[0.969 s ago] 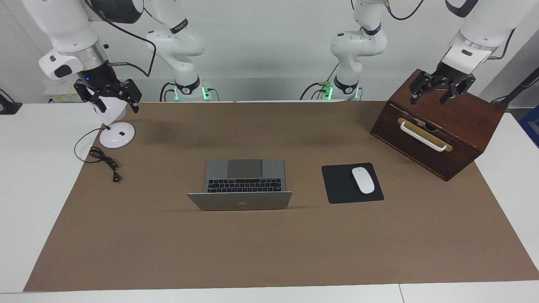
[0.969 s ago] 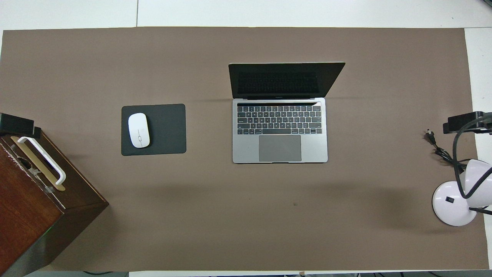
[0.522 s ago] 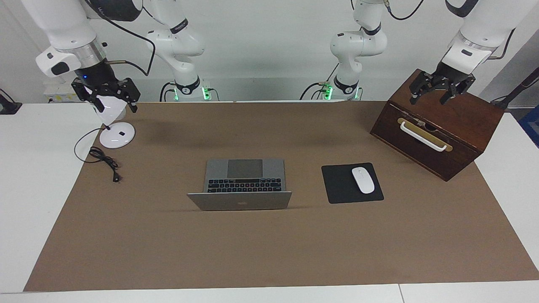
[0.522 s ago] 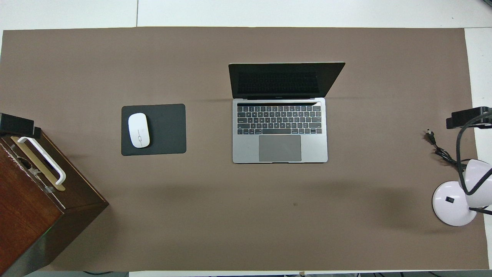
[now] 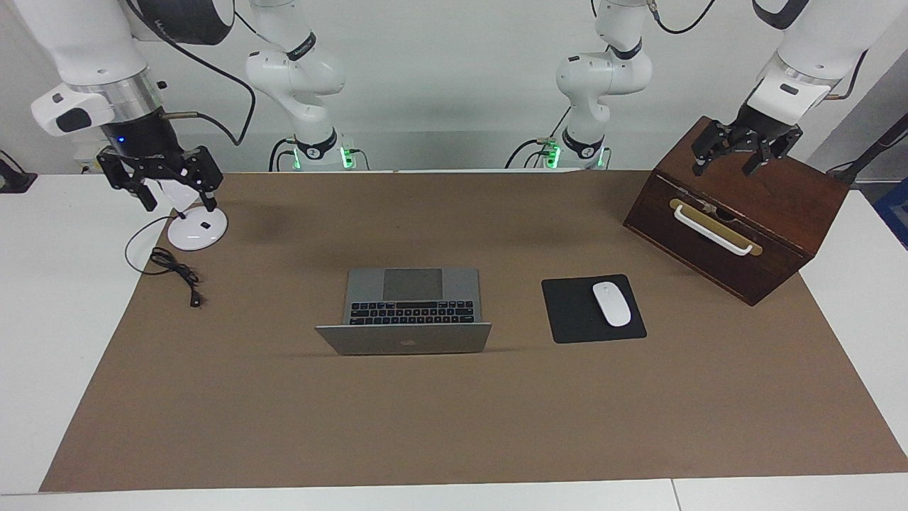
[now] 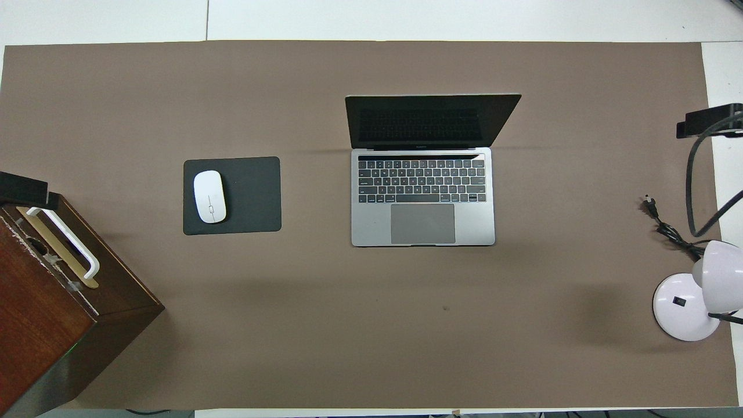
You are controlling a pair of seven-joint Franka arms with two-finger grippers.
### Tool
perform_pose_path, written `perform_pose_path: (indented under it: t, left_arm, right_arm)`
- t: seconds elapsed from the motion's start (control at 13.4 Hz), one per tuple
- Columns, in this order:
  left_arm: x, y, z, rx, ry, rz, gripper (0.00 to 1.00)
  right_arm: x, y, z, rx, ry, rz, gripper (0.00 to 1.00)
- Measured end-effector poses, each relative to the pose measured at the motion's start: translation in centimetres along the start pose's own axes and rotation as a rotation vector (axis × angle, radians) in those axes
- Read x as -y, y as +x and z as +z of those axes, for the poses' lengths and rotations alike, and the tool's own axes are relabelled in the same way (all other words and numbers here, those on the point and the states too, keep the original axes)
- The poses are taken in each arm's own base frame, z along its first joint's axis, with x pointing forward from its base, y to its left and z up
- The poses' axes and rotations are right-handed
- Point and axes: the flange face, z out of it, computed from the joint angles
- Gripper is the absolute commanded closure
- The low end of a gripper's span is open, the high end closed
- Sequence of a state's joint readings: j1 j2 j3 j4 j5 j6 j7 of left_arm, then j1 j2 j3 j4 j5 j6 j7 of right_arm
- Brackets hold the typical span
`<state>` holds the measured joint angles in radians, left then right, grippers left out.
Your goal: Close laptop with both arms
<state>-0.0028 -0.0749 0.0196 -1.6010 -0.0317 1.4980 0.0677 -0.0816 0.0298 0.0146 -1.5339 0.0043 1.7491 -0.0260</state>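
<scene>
The silver-grey laptop [image 5: 411,298] stands open in the middle of the brown mat, its lid [image 5: 404,339] upright with the dark logo showing. In the overhead view the laptop [image 6: 422,197] shows its black keys, trackpad and dark screen. My left gripper [image 5: 734,155] hangs open and empty over the top of the wooden box, far from the laptop; only its tip [image 6: 23,188] shows in the overhead view. My right gripper [image 5: 177,190] hangs open and empty over the lamp at the right arm's end of the table; it also shows in the overhead view [image 6: 709,120].
A dark wooden box [image 5: 738,213] with a white handle stands at the left arm's end. A black mouse pad [image 5: 567,312] with a white mouse [image 5: 611,304] lies beside the laptop. A white desk lamp [image 5: 197,227] and its black cable [image 5: 174,273] lie at the right arm's end.
My right gripper has moved forward, off the lamp's head. The left gripper and the laptop have barely moved.
</scene>
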Motion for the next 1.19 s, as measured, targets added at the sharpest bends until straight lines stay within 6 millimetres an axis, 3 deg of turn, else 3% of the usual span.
perform_pose_path:
  t: [0.07,0.3,0.37,0.45,0.52,0.6,0.67,1.19]
  left_arm:
    - [0.0,0.0,0.0,-0.001,0.0,-0.001,0.0]
    - [0.1,0.0,0.0,-0.003,0.0,-0.012,0.0]
    - [0.0,0.0,0.0,-0.003,0.0,-0.022,0.06]
    - [0.1,0.0,0.0,-0.002,0.0,-0.034,0.32]
    - [0.1,0.0,0.0,-0.001,0.0,-0.042,0.83]
    - [0.2,0.0,0.0,0.001,0.0,-0.055,1.0]
    - [0.4,-0.1,0.0,0.004,0.0,-0.08,1.0]
    - [0.3,0.7,-0.5,-0.067,0.002,-0.104,1.0]
  right_arm:
    - [0.1,1.1,0.2,-0.019,0.001,-0.003,0.04]
    - [0.3,4.3,0.9,-0.089,0.001,-0.007,0.29]
    - [0.3,5.2,1.2,-0.111,0.001,-0.007,0.41]
    - [0.3,5.9,1.7,-0.128,0.001,-0.007,0.59]
    - [0.3,6.6,2.1,-0.147,0.001,-0.008,0.73]
    - [0.4,7.2,2.5,-0.166,0.002,-0.01,0.89]
    - [0.6,7.7,2.9,-0.182,0.003,-0.012,1.0]
    - [4.1,11.7,4.7,-0.322,0.021,-0.06,1.0]
